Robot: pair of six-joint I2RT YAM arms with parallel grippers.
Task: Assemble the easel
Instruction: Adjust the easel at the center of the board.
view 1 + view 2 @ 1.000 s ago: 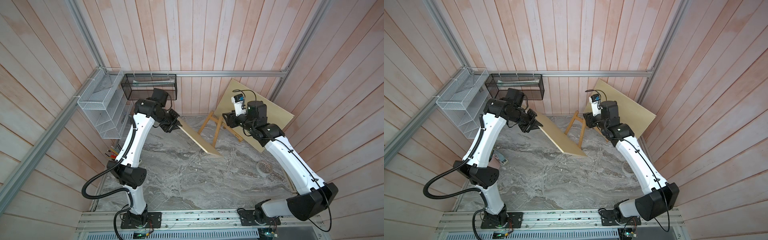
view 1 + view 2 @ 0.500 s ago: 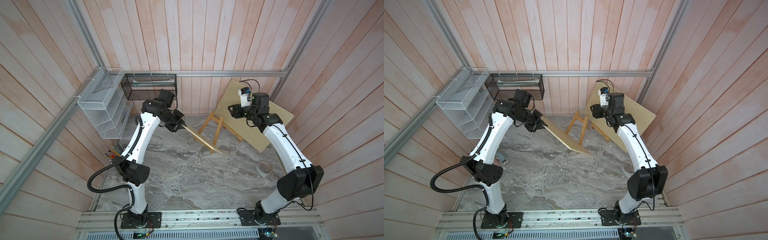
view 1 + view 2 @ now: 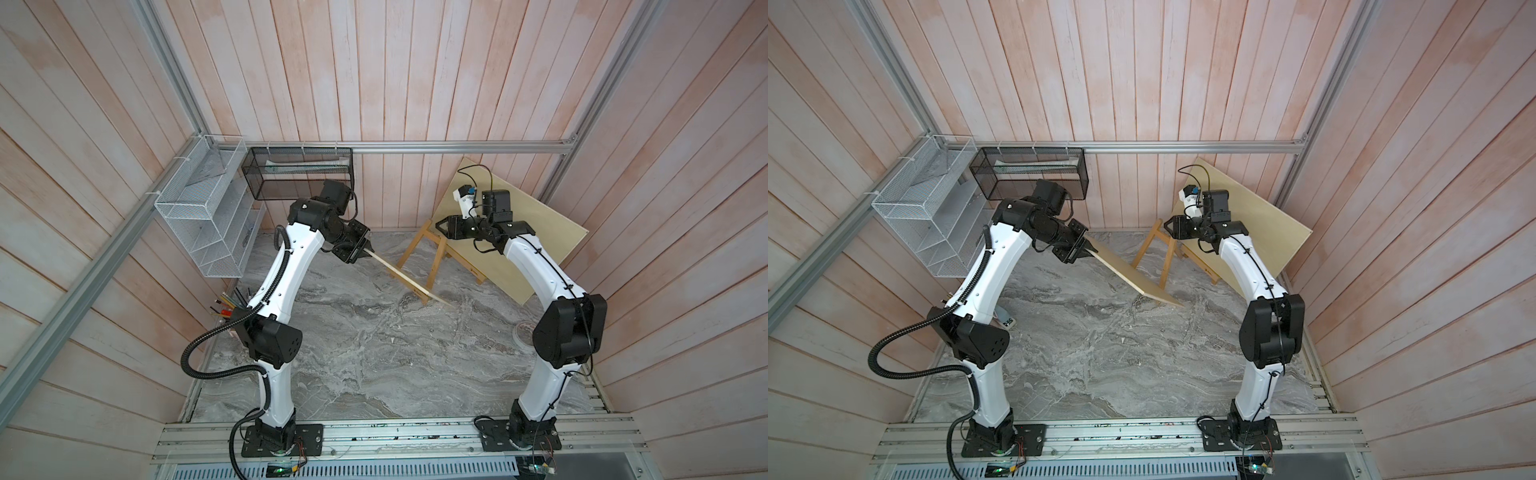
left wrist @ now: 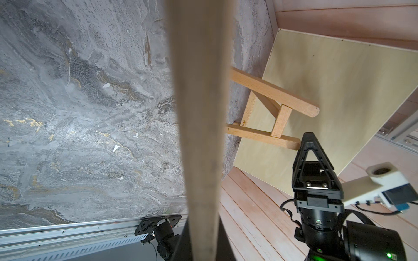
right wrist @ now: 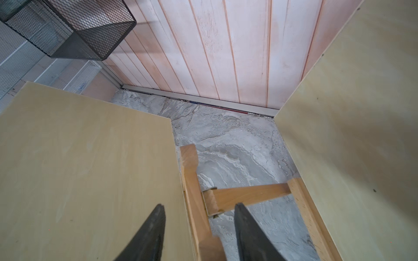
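The easel (image 3: 419,254) (image 3: 1153,254), a small honey-brown slat frame, stands at the back of the marble table. My right gripper (image 3: 439,225) (image 3: 1167,224) is at its top. In the right wrist view the gripper (image 5: 199,205) is open, its black fingers (image 5: 156,228) astride one upright slat of the easel (image 5: 192,180) with gaps on both sides. My left gripper (image 3: 360,250) (image 3: 1079,249) (image 4: 201,248) is shut on a pale plywood board (image 3: 411,282) (image 3: 1133,278) (image 4: 201,113) (image 5: 90,169), held tilted. The board's far corner reaches the front of the easel's legs.
A second pale board (image 3: 536,237) (image 3: 1262,224) leans against the right wall behind the easel. A black mesh basket (image 3: 299,174) and a white wire rack (image 3: 203,224) hang at the back left. A pot of pens (image 3: 228,305) stands by the left arm. A round ring (image 3: 525,332) lies near the right arm.
The right arm has drawn up steeper and its gripper has settled at the easel's top, jaws narrower. The left arm has pushed toward the easel and turned the board nearer to edge-on.
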